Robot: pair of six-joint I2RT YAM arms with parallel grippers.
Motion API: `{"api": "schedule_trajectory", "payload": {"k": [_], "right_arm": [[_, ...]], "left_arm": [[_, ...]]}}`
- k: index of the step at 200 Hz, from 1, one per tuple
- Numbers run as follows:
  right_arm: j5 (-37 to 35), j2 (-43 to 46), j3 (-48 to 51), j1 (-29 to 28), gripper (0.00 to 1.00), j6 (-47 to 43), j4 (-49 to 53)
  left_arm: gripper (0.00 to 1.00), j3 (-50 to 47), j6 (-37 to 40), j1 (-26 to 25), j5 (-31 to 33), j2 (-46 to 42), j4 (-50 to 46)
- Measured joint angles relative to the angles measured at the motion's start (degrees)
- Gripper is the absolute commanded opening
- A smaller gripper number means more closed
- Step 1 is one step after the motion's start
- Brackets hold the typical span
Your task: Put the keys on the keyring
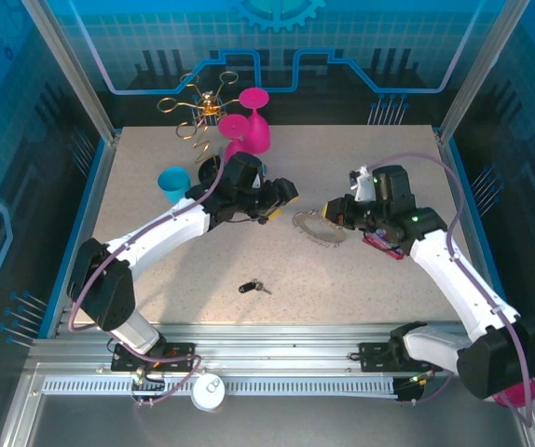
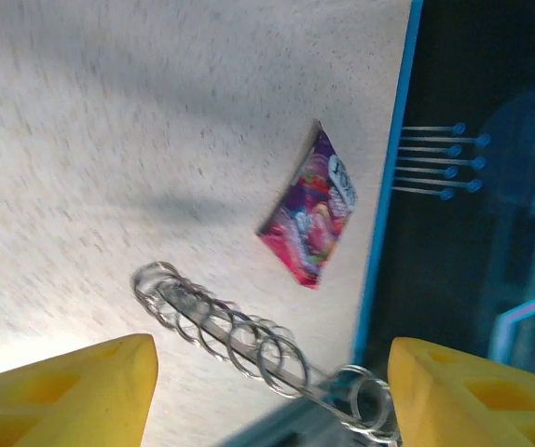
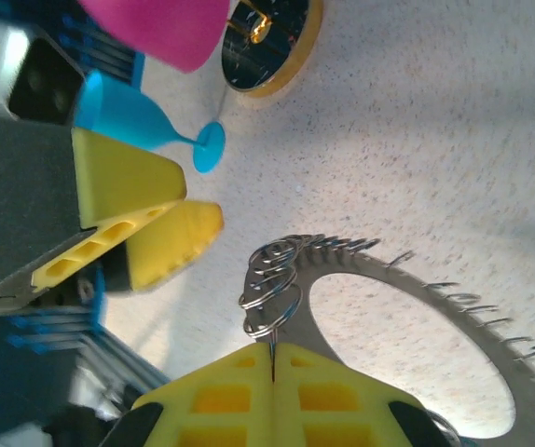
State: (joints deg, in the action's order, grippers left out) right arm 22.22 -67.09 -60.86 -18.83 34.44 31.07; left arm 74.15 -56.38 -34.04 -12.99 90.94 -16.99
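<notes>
Blue goblet (image 1: pixel 174 183) at left of table (image 1: pixel 342 298). Left gripper (image 1: pixel 281 200) mid-table, fingers (image 2: pixel 72 391) spread wide, just left of keyring (image 1: pixel 319 228). Keys (image 1: pixel 254 287) loose on table nearer arm bases, apart from both grippers. Keyring held above table; right gripper (image 3: pixel 272 361) pinched closed on its rim. Snack packet (image 1: pixel 379 244) under right wrist.

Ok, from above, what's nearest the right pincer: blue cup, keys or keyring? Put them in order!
1. The keyring, gripped by the right pincer.
2. The keys, mid-table, towards the arm bases.
3. The blue cup, far over on the left.
</notes>
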Motion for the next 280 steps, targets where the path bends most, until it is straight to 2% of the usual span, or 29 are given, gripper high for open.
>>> {"api": "schedule_trajectory", "payload": {"k": [28, 52, 82, 117, 152, 195, 234, 280], "right_arm": [[-3.91, -3.45, -8.33, -5.46, 0.00, -16.09, 8.72], [-4.87, -5.38, -12.39, -6.58, 0.00, -26.93, 13.64], [-4.11, -6.67, -14.75, -6.56, 0.00, -37.35, 16.57], [-0.26, -6.40, -14.97, -6.62, 0.00, -46.47, 16.87], [2.95, -5.20, -14.97, -7.30, 0.00, -53.42, 17.16], [6.29, -4.85, -14.95, -10.03, 0.00, -58.47, 17.40], [8.72, -4.79, -14.88, -11.21, 0.00, -59.63, 17.25], [10.78, -4.79, -14.88, -12.00, 0.00, -60.89, 16.87]], "left_arm": [[0.66, -0.02, 16.87, 0.57, 1.92, -3.69, -0.59], [0.65, -2.99, 32.68, 1.27, 1.38, -7.93, 2.58], [0.61, -11.76, 54.05, 1.38, -3.39, -14.69, 7.08], [0.50, -13.16, 70.29, 2.14, -10.54, -16.44, 6.73], [0.40, -13.16, 77.07, 2.82, -18.99, -16.41, 6.86], [0.25, -13.29, 77.64, 2.75, -29.59, -16.26, 10.75], [0.25, -16.24, 78.90, 2.54, -34.25, -16.76, 12.11], [0.27, -18.67, 79.41, 2.47, -33.29, -16.87, 13.64]]}}
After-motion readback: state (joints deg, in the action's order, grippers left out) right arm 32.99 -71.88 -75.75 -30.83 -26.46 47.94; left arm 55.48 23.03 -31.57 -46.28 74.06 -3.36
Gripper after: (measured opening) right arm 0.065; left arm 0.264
